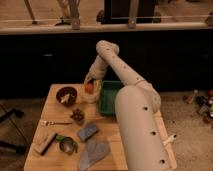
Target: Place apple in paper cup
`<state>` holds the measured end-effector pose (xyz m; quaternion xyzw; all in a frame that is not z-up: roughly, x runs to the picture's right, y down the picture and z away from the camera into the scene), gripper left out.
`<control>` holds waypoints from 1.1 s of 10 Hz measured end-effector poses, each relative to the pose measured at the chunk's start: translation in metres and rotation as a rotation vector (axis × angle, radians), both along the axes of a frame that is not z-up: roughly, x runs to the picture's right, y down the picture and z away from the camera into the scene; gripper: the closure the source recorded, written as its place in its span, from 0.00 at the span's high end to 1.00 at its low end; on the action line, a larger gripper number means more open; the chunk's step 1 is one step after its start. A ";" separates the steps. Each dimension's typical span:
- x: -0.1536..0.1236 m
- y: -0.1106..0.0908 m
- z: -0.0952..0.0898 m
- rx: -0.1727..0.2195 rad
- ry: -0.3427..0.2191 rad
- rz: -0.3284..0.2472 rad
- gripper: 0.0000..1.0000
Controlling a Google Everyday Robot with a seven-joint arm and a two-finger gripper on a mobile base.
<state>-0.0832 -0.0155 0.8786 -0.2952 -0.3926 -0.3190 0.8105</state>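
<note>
My gripper (90,86) hangs at the end of the white arm (131,107), over the far middle of the wooden table (47,160). It is shut on the apple (89,88), a small orange-red fruit held between the fingers. A pale, cup-like shape (93,97) sits right under the apple, between the dark red bowl and the green tray. It looks like the paper cup, and the gripper hides most of it. I cannot tell whether the apple touches it.
A dark red bowl (66,95) with something white in it stands left of the gripper, a green tray (108,97) right of it. Nearer lie a fork (55,122), a small dark object (77,116), a blue-grey pad (87,131), a grey cloth (93,151), a wooden block (45,142) and a green-rimmed round tin (67,145).
</note>
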 end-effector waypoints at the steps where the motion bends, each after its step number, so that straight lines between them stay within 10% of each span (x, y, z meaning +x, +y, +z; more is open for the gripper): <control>1: 0.001 0.000 -0.001 -0.003 -0.001 0.001 0.65; 3: 0.001 0.001 -0.003 -0.008 -0.003 0.004 0.80; 11: 0.006 0.000 -0.008 -0.020 0.005 0.002 0.80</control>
